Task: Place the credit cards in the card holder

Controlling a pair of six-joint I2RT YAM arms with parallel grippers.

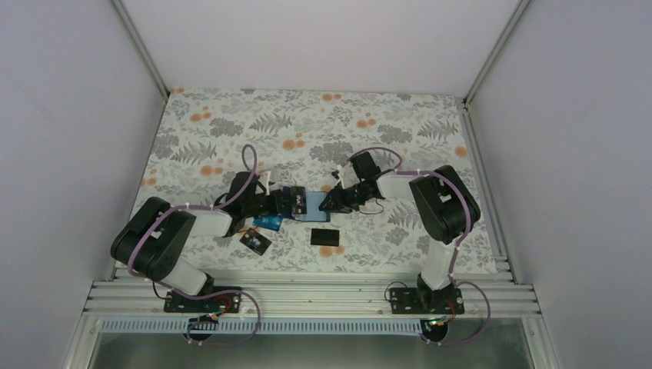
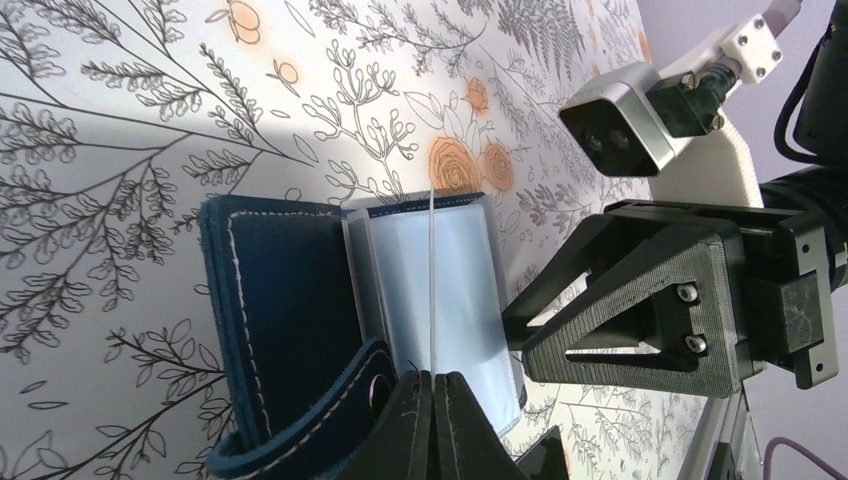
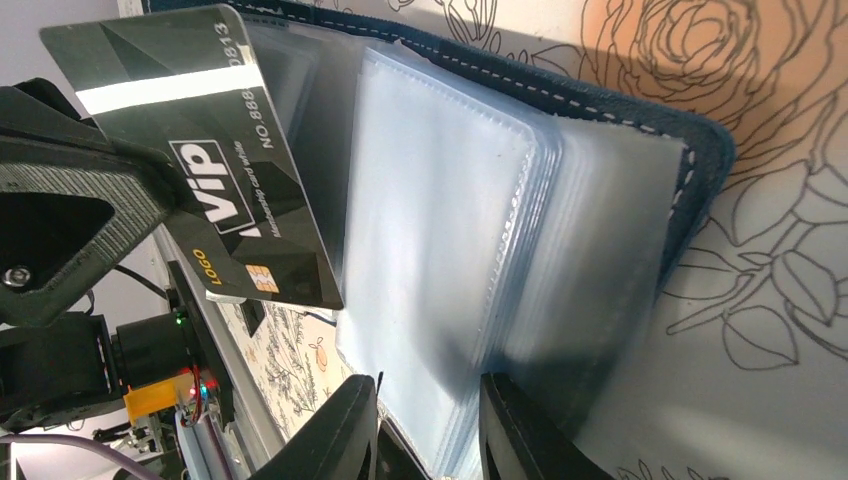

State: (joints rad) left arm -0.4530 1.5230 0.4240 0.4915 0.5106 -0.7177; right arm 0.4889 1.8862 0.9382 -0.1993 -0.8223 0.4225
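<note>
1. The dark navy-blue, white-stitched folding card holder [image 1: 304,206] lies open at the middle of the floral-print table cloth [image 1: 231,123]. Its clear blue-grey plastic sleeves [image 3: 450,220] are fanned up.
2. The left gripper [image 2: 435,385], at the holder's 9 o'clock, has its fingers pressed together on a thin, glossy black VIP card [image 3: 230,170], which it holds over the sleeves.
3. That card reads "VIP", "NO.888…0813", a small line starting "Membership card" and a gold "LOGO". It also bears a white stripe and a gold chip.
4. The right gripper [image 3: 425,380], at 3 o'clock, has its fingers apart astride the sleeves' edge; whether they pinch cannot be told.
5. Three cards lie on the cloth:
   - a teal-blue flat card [image 1: 268,224] at the holder's 7 o'clock
   - a black card with light markings [image 1: 256,242] just beyond it
   - a plain black card [image 1: 327,236] at 5 o'clock
</note>
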